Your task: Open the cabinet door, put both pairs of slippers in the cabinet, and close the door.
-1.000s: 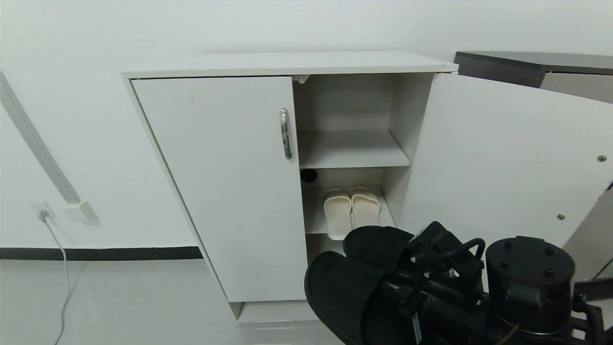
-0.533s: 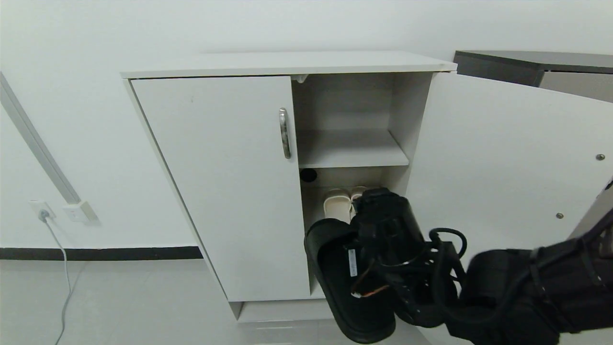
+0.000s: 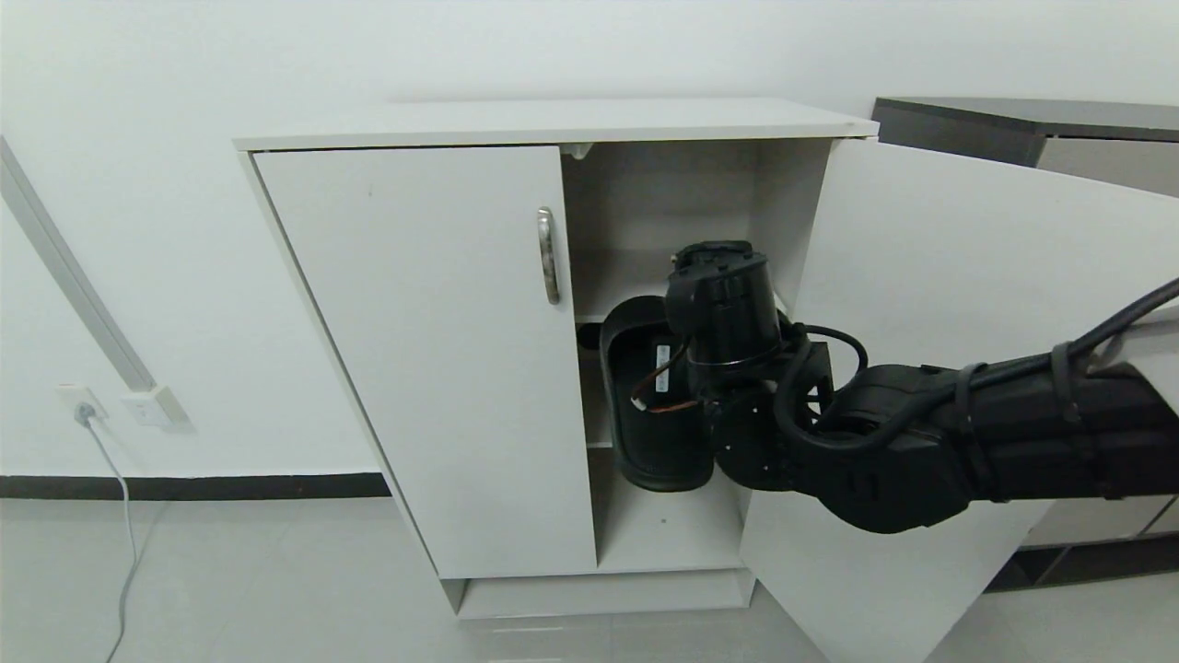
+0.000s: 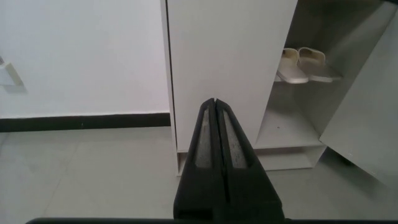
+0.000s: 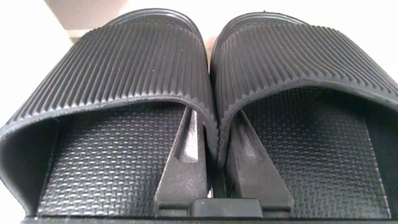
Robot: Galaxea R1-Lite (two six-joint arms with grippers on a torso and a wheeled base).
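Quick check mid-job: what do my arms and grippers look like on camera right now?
The right arm is matte black with a cylindrical wrist housing, looped black cables, a thin red wire and a small white label. The right gripper has dark tapered fingers. The left gripper is black, with two slim grey-faced fingers.

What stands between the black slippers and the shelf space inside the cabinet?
Nothing visible blocks the opening: the right door is swung wide. The black slippers are at the opening, across the front edge of the upper shelf, which could catch them. The white slippers already sit on the level below.
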